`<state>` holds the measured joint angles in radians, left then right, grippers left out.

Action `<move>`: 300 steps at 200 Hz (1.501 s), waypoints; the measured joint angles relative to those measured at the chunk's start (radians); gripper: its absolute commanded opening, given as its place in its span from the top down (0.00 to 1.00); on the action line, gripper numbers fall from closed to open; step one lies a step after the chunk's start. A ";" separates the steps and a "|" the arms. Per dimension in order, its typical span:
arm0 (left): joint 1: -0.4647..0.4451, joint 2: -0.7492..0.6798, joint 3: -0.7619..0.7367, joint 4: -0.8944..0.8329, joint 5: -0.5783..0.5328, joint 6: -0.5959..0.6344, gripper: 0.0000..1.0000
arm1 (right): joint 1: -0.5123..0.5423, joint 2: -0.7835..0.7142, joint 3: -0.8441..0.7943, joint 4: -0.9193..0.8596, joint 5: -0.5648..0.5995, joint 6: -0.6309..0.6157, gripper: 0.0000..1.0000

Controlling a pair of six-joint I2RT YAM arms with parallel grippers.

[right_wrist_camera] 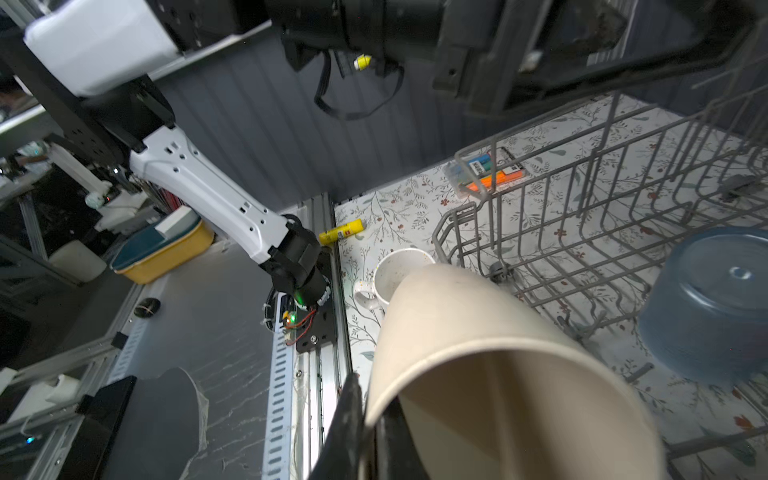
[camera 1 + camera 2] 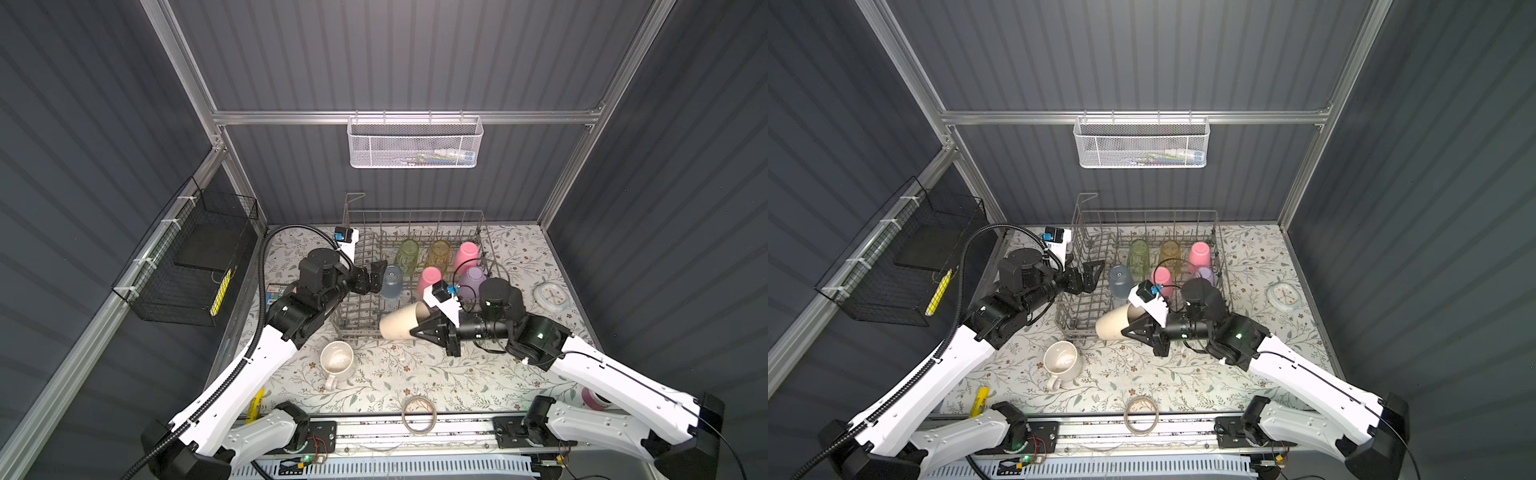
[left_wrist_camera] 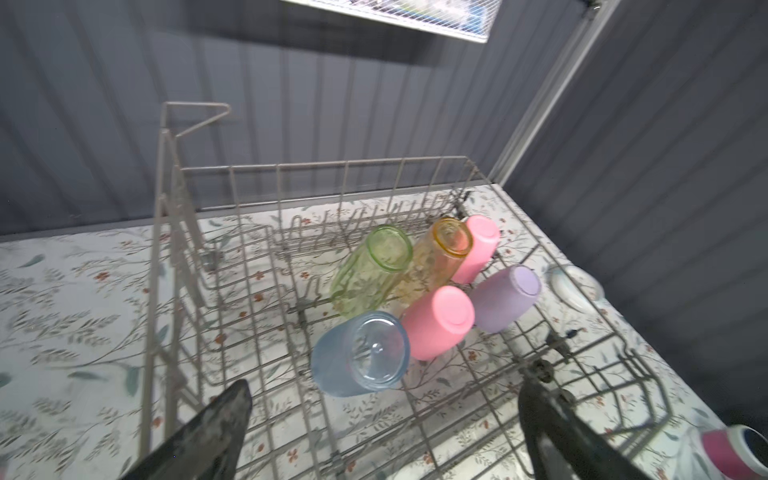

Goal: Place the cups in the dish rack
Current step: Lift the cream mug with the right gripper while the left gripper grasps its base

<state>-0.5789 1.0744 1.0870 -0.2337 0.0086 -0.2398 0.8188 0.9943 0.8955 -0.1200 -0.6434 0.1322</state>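
Right gripper (image 2: pixel 417 331) clenched on rim of beige cup (image 2: pixel 398 324), cup on its side at rack's (image 2: pixel 353 321) near edge, mid-frame, left gripper (image 2: pixel 377 276) spread wide, empty, beside upturned blue tumbler (image 2: pixel 391 282) in rack, mug (image 2: pixel 336 359) upright on table, lower left of rack.

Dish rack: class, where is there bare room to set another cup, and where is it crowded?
Free: the back-left corner, between the left wall of the dish rack and the green tumbler; also the front-left rows in front of the blue tumbler. Crowded: the right back, where six cups sit in two rows.
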 measured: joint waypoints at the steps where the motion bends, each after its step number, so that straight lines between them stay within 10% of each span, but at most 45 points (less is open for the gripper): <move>1: 0.000 -0.001 -0.002 0.005 0.007 0.000 0.00 | -0.002 -0.002 -0.002 0.003 -0.002 0.003 1.00; 164: 0.000 0.058 -0.125 0.482 0.779 -0.085 0.04 | -0.357 -0.059 -0.316 0.864 -0.353 0.660 1.00; 300: 0.000 0.150 -0.124 0.578 0.975 -0.155 0.13 | -0.395 0.119 -0.328 1.323 -0.403 0.946 1.00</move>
<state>-0.5789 1.2247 0.9627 0.3439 0.9833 -0.3950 0.4240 1.1137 0.5678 1.2026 -1.0466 1.0782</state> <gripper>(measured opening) 0.887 0.070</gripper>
